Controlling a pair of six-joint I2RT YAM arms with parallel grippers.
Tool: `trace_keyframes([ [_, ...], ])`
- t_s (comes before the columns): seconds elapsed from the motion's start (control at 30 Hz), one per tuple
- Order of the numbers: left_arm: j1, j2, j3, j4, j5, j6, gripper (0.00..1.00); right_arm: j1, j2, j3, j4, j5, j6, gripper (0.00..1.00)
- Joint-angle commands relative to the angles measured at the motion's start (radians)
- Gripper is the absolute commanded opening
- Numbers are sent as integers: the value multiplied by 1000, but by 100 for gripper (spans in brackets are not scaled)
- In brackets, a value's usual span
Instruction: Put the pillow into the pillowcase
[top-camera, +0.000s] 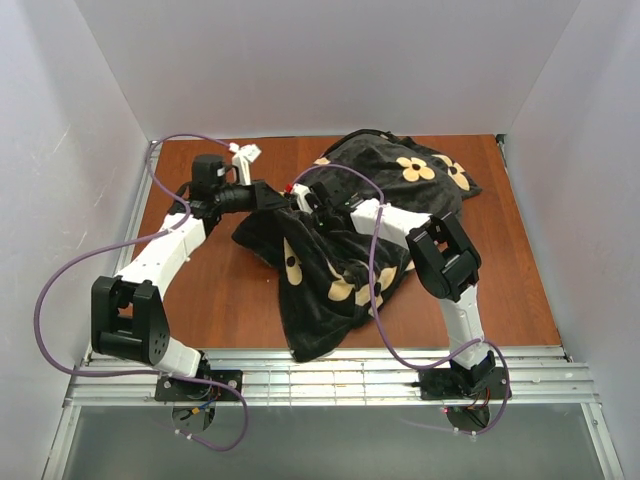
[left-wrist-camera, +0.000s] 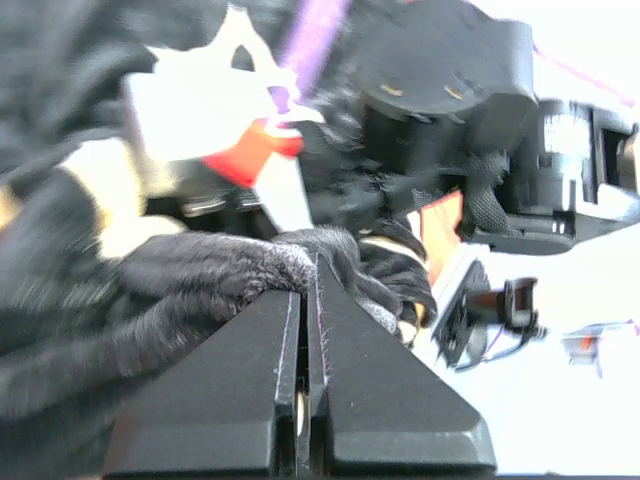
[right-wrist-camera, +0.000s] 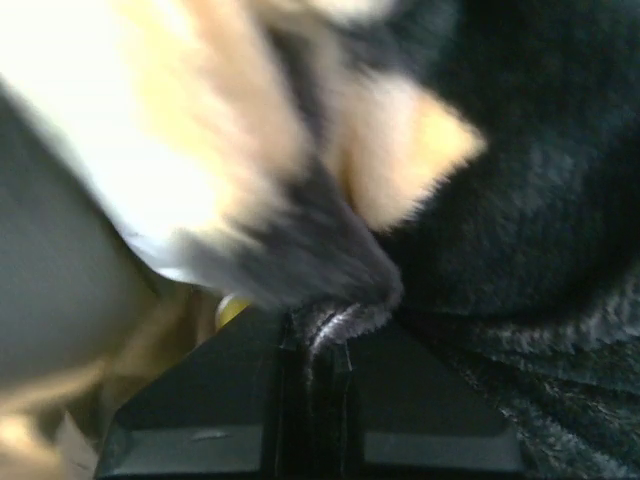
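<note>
Near edge: the pillowcase (top-camera: 330, 285) lies in a loose fold on the desk (top-camera: 210, 300). Mid-desk: left hand (left-wrist-camera: 305, 300) and right hand (right-wrist-camera: 315, 335) each pinch its plush edge. Far end lies plump; pillow unseen, probably inside. Next move: draw the slack evenly.

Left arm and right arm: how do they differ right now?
The left arm reaches rightward over the wooden table; the right arm reaches leftward across the pillowcase. The left end effector pinches a black fold; the right end effector pinches one beside a tan patch. Shared: both are shut on the pillowcase, close together.
</note>
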Motion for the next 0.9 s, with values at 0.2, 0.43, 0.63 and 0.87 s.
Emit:
trace_keyframes([
  [0.2,-20,-57,-154,-56,-50,149,18,-146,-73,216,-235,-128,69,11],
  [0.43,88,-84,-110,-143,-30,240,59,-175,-105,223,-384,-83,-50,39],
  [0.63,94,-153,-116,-197,-22,280,62,-166,-143,220,-429,108,-127,50],
  [0.87,96,-183,-148,-163,-30,241,62,-154,-144,203,-458,302,-224,50],
])
